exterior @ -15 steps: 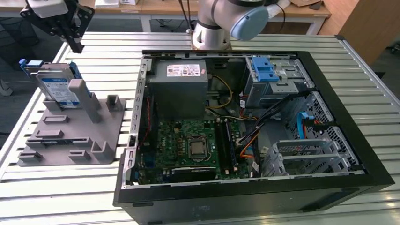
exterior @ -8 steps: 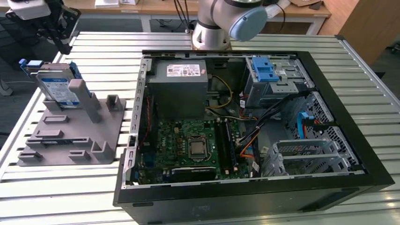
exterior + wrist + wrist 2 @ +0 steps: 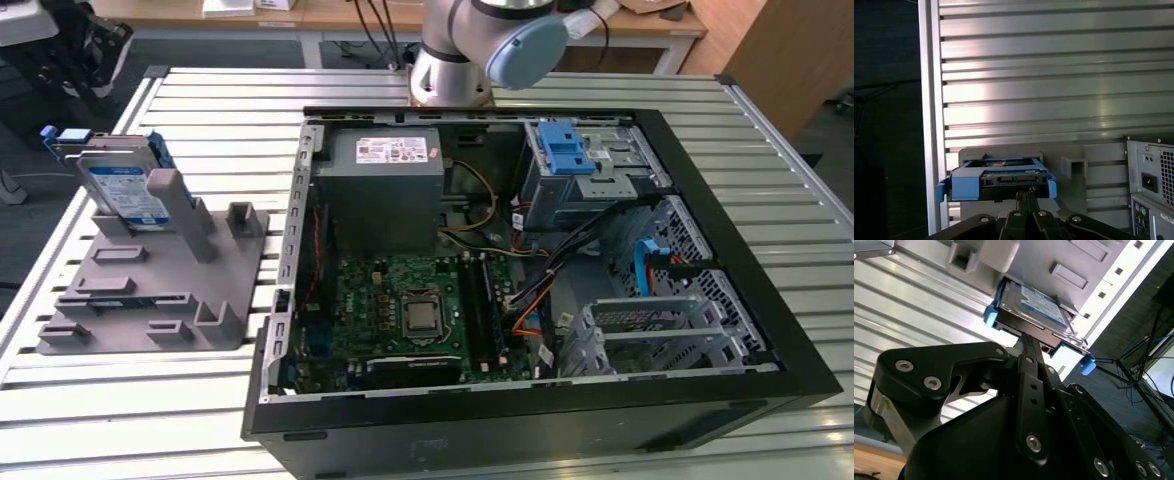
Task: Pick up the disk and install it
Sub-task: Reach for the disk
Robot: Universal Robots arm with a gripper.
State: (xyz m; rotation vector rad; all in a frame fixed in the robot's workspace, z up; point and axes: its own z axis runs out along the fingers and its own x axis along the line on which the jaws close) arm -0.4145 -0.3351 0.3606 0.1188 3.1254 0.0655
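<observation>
Gripper pinched shut and empty, nosed up close to the disk sitting in its stand

In the second wrist view, the black metal two-finger gripper [image 3: 1026, 342] has its tips pressed together with nothing between them. It's pointing at the edge of the flat silver-grey hard disk in its bright blue plastic carrier [image 3: 1029, 307], very near it, but whether it's actually touching is anyone's guess. In the exterior view the disk [image 3: 118, 190] stands on edge in a slot of the grey moulded holder block [image 3: 147, 290], over on the exterior view's left of the ribbed aluminium table [image 3: 160, 400]. It's well apart from the open black computer case [image 3: 534, 430] lying on its side. Inside the case are a grey metal box with a white sticker [image 3: 387, 200] and a grey metal cage with a blue latch [image 3: 587, 170].
</observation>
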